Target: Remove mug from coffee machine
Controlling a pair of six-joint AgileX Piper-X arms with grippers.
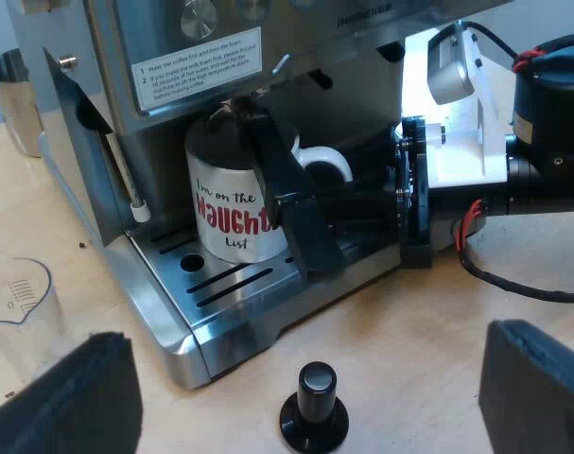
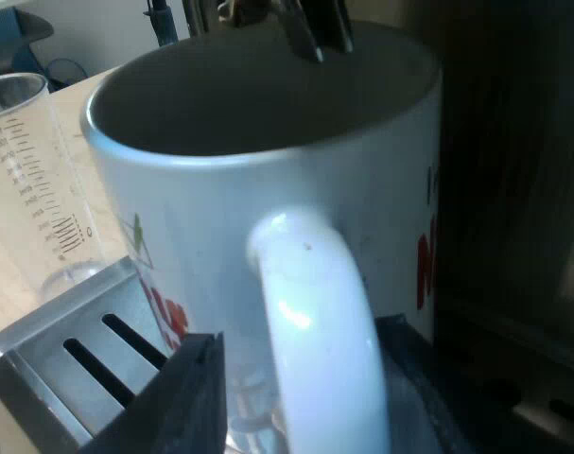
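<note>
A white mug [image 1: 232, 213] with red and black lettering stands on the drip tray [image 1: 220, 279] of the espresso machine [image 1: 164, 113]. The holder's dark handle [image 1: 291, 203] slants down across the mug's face. My right gripper [image 1: 372, 203] reaches in at the mug's handle [image 1: 324, 163]. Up close, the white handle [image 2: 315, 322] sits between the black fingers [image 2: 187, 397] of my right gripper [image 2: 301, 383], with a narrow gap on one side, so it is open. My left gripper [image 1: 304, 340] hangs open over the table, above the tamper.
A tamper [image 1: 315, 407] with a black knob stands on the wooden table before the machine. A measuring glass [image 1: 12, 303] [image 2: 31, 180] stands beside the drip tray. A metal jug [image 1: 12, 99] is near the machine's side. The steam wand [image 1: 130, 180] hangs by the mug.
</note>
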